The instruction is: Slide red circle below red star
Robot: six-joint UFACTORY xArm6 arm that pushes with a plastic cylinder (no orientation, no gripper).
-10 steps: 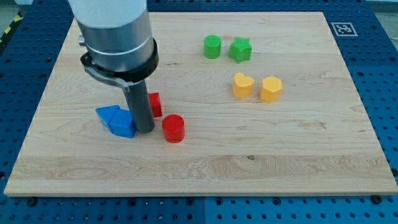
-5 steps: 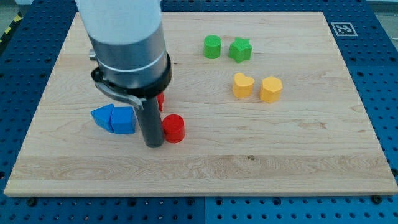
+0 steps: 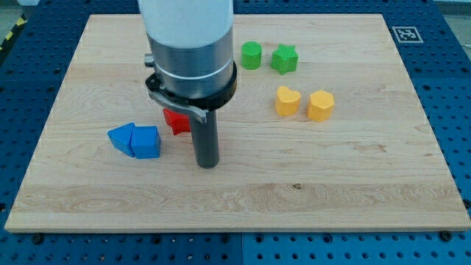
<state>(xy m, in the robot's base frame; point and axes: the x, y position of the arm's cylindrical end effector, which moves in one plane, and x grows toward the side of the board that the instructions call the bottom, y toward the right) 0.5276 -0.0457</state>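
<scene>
The red star (image 3: 175, 121) lies left of the board's middle, partly hidden behind the arm's collar. My tip (image 3: 207, 165) rests on the board just below and right of the red star. No red circle shows in this frame; the rod stands where it lay a moment ago and may hide it. The rod and the grey arm body cover the board above the tip.
Two blue blocks (image 3: 135, 140) touch each other left of the tip. A green circle (image 3: 252, 55) and a green star (image 3: 283, 59) sit near the view's top. A yellow heart (image 3: 288, 100) and a yellow hexagon (image 3: 320, 105) lie at the right of centre.
The rod has moved right, from beside the blue blocks to where the red circle stood. The red circle no longer shows. The red star now shows more on the rod's left.
</scene>
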